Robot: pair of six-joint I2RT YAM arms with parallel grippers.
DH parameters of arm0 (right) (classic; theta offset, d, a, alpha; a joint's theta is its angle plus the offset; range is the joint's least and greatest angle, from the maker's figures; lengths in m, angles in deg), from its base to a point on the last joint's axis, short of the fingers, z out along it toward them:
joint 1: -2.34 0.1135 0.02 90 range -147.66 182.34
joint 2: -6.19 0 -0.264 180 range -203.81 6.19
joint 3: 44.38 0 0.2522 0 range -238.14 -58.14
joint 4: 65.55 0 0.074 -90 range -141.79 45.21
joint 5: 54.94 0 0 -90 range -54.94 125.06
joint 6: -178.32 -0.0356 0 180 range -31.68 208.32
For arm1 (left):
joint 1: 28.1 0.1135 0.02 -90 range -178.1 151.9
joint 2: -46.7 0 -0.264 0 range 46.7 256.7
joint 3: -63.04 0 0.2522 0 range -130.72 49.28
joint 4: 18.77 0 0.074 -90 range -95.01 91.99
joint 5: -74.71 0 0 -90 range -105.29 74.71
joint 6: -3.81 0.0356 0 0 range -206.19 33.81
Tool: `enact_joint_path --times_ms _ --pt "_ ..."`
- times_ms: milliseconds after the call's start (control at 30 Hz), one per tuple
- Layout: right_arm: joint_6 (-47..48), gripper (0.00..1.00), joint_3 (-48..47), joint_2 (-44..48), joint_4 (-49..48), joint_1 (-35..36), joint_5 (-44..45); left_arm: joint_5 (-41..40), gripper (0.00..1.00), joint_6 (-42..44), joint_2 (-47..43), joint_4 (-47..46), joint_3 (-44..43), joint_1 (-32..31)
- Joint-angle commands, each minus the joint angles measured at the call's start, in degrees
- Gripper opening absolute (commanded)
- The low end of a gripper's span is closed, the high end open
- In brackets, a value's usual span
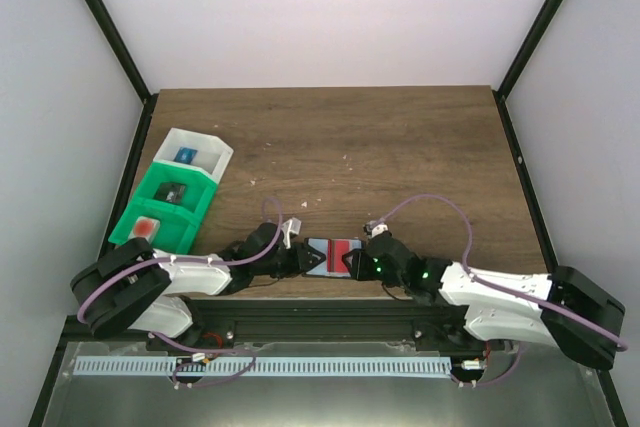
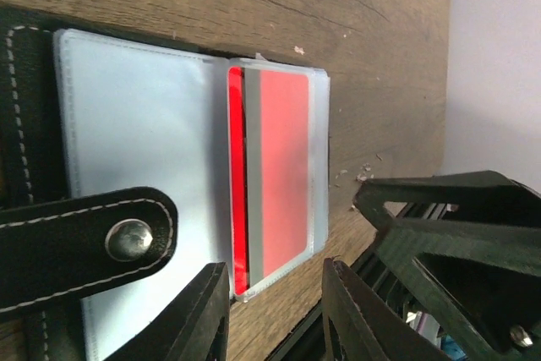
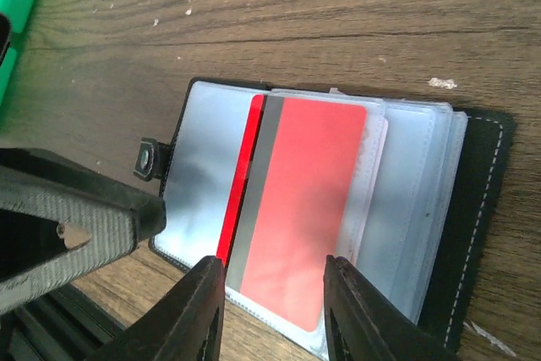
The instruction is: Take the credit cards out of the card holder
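The left end effector has its two fingers parted, and the near corner of a clear sleeve and the end of the red credit card lie in the gap. Whether the fingers press on that sleeve or only straddle it cannot be told. The right end effector is also parted, with its fingers on either side of the same card's near end. They are close against its long edges, but a firm grasp cannot be made out. The card carries a grey stripe beside a brighter red band and sits in the top sleeve of the card holder. The holder lies opened flat on the bench, its black stitched cover under a stack of clear sleeves. What the other sleeves hold cannot be made out. A black strap with a metal snap lies across the holder's pale sleeve page in the left wrist view. From above, the holder sits at the bench's near edge, directly between the two end effectors, with the arms reaching in from either side. Well apart, at the left side of the bench, a green bin touches a white bin, and each compartment holds a small item. Pale specks are scattered on the wood.
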Motion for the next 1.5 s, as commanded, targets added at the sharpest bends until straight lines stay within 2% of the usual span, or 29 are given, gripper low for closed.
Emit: enact_joint_path --times_ms 0,233,667,967,1233,1467 --pt "0.49 0.34 -0.73 -1.73 -2.93 -1.9 -1.79 1.6 0.33 0.64 0.78 -3.01 -0.13 0.26" --pt "0.23 0.27 0.58 -4.66 -6.17 -3.15 -3.91 2.82 0.3 1.44 4.74 -4.24 -1.65 0.23" --pt "-0.86 0.25 0.84 -8.43 -4.13 -3.41 -1.76 1.85 0.29 3.14 8.78 -4.08 -2.9 0.25" --pt "-1.45 0.2 1.66 -10.49 -5.34 -3.41 -2.47 3.1 0.24 2.4 10.82 -8.55 -3.09 0.18" --pt "-1.33 0.19 1.89 -9.98 -5.35 -3.41 -2.28 3.25 0.17 1.37 11.01 -10.61 -2.83 0.14" --pt "-1.44 0.19 1.85 -9.82 -5.18 -3.44 -2.38 3.02 0.18 1.0 11.77 -10.9 -2.41 0.08"
